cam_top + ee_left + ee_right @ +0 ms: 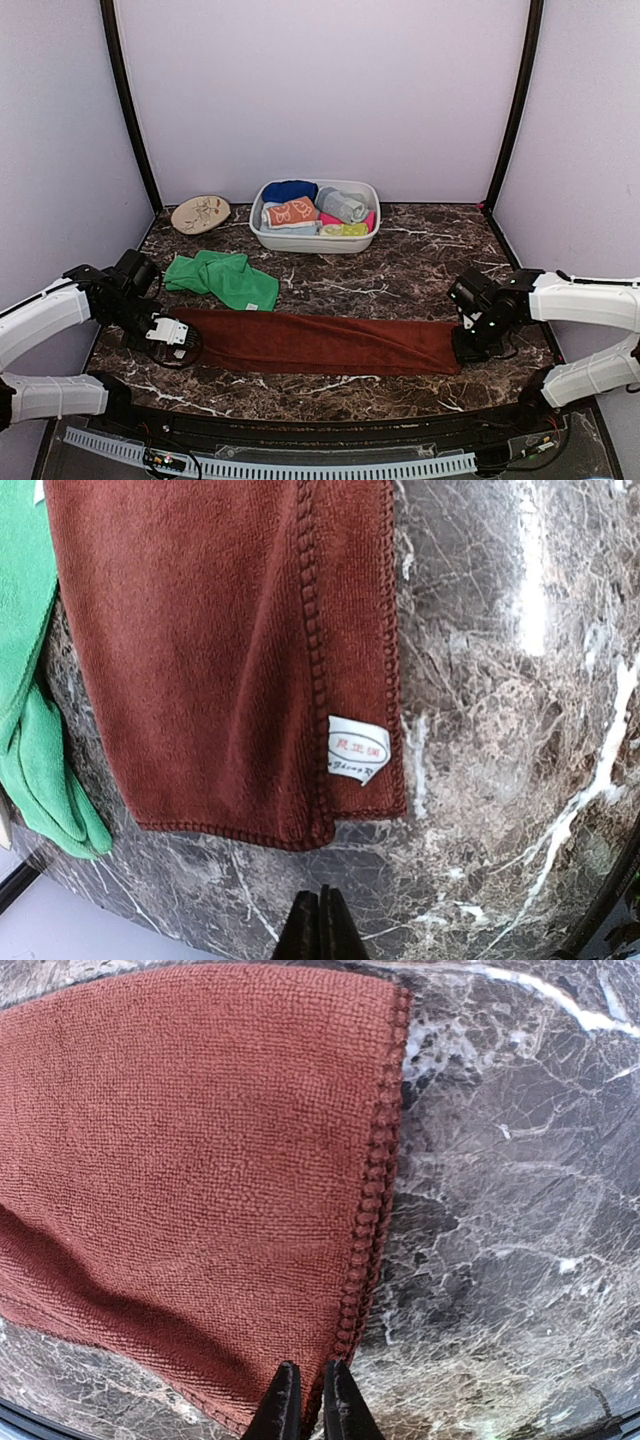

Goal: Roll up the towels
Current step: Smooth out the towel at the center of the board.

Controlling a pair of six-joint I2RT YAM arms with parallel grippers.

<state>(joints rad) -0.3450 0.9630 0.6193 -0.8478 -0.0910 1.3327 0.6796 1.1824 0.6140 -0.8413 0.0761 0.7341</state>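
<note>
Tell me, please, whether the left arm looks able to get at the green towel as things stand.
Probably yes: the green towel lies just beyond the left gripper, with only bare table between them; the shut gripper would have to open first.

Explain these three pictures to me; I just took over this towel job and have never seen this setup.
The wide picture looks down from above and behind two white robot arms bolted at the near edge of a marble table. The other two come from a camera on each wrist, looking past that arm's own claw. A long brown towel lies flat between the arms. Beyond it are a crumpled green towel, a white basin of rolled towels and a round tan dish. The left claw is shut and empty, just off the towel's tagged end. The right claw is almost shut at the other end's edge and seems to pinch it.
</note>
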